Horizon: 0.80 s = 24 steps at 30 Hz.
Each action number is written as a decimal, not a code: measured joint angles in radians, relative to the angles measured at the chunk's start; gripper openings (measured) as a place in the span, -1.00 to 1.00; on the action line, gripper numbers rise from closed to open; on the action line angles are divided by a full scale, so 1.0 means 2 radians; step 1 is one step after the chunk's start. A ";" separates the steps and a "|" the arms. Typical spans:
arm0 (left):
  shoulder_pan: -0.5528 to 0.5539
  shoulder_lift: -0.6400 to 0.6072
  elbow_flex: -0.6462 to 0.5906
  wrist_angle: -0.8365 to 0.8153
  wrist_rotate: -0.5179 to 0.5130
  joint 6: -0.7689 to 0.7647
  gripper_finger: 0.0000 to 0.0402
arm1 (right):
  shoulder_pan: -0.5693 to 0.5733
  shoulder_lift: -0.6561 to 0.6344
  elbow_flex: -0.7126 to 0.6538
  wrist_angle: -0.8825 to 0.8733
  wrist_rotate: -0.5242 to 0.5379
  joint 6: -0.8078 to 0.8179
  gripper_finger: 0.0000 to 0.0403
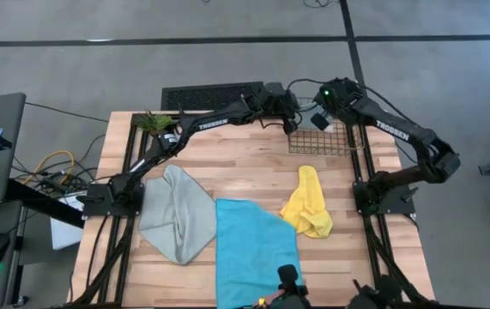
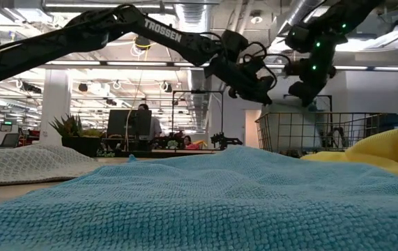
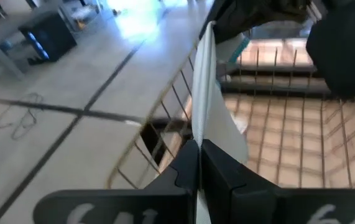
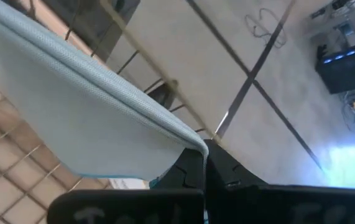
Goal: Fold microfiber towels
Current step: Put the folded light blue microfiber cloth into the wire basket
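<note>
A pale blue towel (image 4: 90, 106) hangs between my two grippers above the wire basket (image 1: 322, 142) at the table's far right. My left gripper (image 1: 292, 120) and my right gripper (image 1: 317, 118) are both shut on it, close together. Three more towels lie flat on the table: a grey-green one (image 1: 176, 215) at the near left, a cyan one (image 1: 253, 249) at the near middle, reaching over the near edge, and a crumpled yellow one (image 1: 307, 203) to the right of it. My left gripper pinches the pale blue towel's upper edge (image 3: 201, 127) between its two fingers. From there the edge runs straight toward my right gripper, and the cloth (image 3: 227, 124) hangs below it over the basket, clear of the table. Whether it grips one layer or several does not show. My right gripper pinches the other end of the same upper edge (image 4: 193, 144), at a corner, between its two fingers, slanting down. The edge runs straight away from the fingers and the cloth hangs below it, lifted clear above the basket's wire floor (image 4: 3, 180).
A dark floor grate (image 1: 210, 94) lies beyond the far edge, and a small green plant (image 1: 152, 122) stands at the far left corner. Bare wood shows between the basket and the towels.
</note>
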 joint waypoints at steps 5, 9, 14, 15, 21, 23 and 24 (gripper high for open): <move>0.002 0.007 0.000 -0.012 0.004 -0.013 -1.00 | 0.000 0.030 0.000 -0.003 -0.009 0.000 -0.96; 0.002 0.008 0.000 -0.024 0.016 -0.013 -1.00 | 0.000 0.046 -0.001 -0.009 -0.028 0.000 -0.94; 0.002 0.008 0.000 -0.046 0.035 -0.018 -1.00 | 0.000 0.049 -0.001 -0.033 -0.048 -0.001 -0.95; 0.002 0.008 0.000 -0.052 0.039 -0.020 -1.00 | 0.000 0.049 0.000 -0.039 -0.052 -0.001 -0.95; 0.000 0.008 0.000 -0.084 0.068 -0.024 -1.00 | 0.001 0.049 0.000 -0.078 -0.082 -0.010 -0.94; -0.001 0.008 0.000 -0.089 0.078 -0.027 -1.00 | 0.002 0.049 0.000 -0.086 -0.089 -0.010 -0.95; -0.001 0.008 0.000 -0.092 0.082 -0.029 -1.00 | 0.002 0.049 0.000 -0.090 -0.092 -0.010 -0.95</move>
